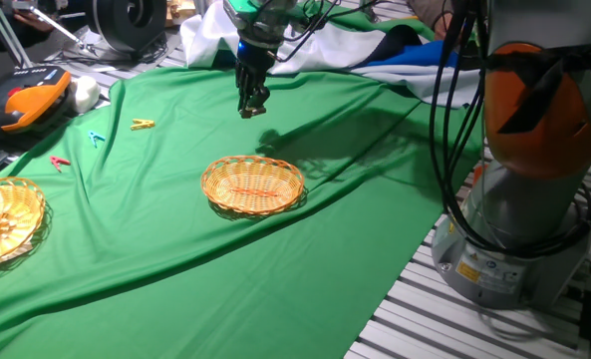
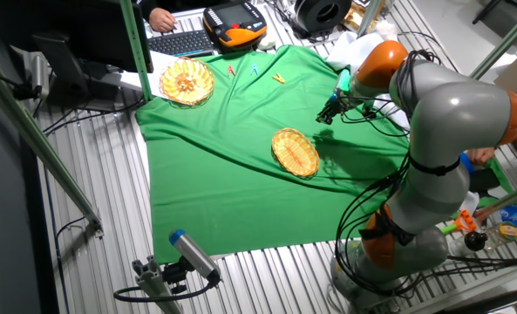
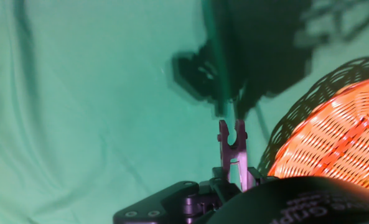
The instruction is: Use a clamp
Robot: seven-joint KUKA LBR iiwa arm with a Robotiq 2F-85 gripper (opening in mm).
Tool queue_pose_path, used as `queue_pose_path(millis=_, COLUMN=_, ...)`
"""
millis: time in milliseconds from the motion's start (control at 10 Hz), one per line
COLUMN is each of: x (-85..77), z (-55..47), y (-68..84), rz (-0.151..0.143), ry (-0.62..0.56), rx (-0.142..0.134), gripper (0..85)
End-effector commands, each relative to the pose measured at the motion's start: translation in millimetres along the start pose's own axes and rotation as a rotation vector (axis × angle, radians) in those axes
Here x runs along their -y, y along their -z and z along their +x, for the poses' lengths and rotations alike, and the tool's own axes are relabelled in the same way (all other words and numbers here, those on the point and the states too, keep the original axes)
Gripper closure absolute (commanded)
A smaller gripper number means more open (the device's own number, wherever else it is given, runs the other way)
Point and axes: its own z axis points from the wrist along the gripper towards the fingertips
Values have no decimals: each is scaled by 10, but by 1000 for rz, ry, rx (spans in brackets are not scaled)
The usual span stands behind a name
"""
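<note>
My gripper [image 1: 248, 103] hangs above the green cloth, behind the small wicker basket [image 1: 253, 185]. It is shut on the clamp [image 3: 232, 150], a small dark grey clothespin-style clip that sticks out from between the fingers in the hand view, its forked tip pointing away from the camera. The clamp is off the cloth, and its shadow falls on the cloth beyond it. The basket [image 3: 343, 140] lies just to the right in the hand view. In the other fixed view the gripper [image 2: 328, 113] is up and to the right of the basket [image 2: 295, 152].
A yellow clothespin [image 1: 143, 124], a blue one [image 1: 96, 138] and a red one [image 1: 61, 163] lie on the cloth at the far left. A second wicker basket [image 1: 1, 221] stands at the left edge. An orange teach pendant [image 1: 21, 105] lies beyond the cloth. The robot base [image 1: 524, 199] stands at the right.
</note>
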Motion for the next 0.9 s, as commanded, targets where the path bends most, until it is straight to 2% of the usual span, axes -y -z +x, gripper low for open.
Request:
queue_pose_path(millis=0, x=-1, z=0, y=0, rz=1, ry=3, rx=1, gripper=850)
queue_pose_path(millis=200, x=-1, z=0, y=0, rz=4, ry=26, rx=15, gripper=850)
queue_pose_path(millis=400, x=-1, z=0, y=0, rz=44, ry=115, rx=44, gripper=850)
queue_pose_path(millis=500, x=-1, z=0, y=0, rz=75, ry=185, rx=27, gripper=850)
queue_pose_path(millis=600, x=-1, z=0, y=0, rz=84, ry=217, rx=1, gripper=850)
queue_pose_path(millis=800, x=-1, z=0, y=0, rz=92, ry=250, rx=-28, gripper=850)
